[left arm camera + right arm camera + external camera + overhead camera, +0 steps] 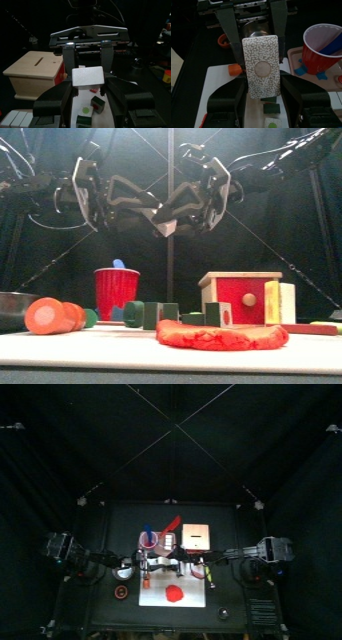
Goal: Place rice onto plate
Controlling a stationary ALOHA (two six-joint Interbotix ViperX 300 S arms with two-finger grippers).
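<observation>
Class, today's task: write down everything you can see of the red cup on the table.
The red cup looks like a plastic party cup, red outside with a paler inside. It stands upright and open on the table, left of the wooden box in the front view. A blue object leans inside and pokes above the rim. Small green blocks sit in front of its base; whether they touch it is unclear. Neither gripper touches it.

The red plate (pixel 222 336) shows only edge-on from the front, its surface hidden. From above, the packet held between both grippers is too small to discern.
</observation>
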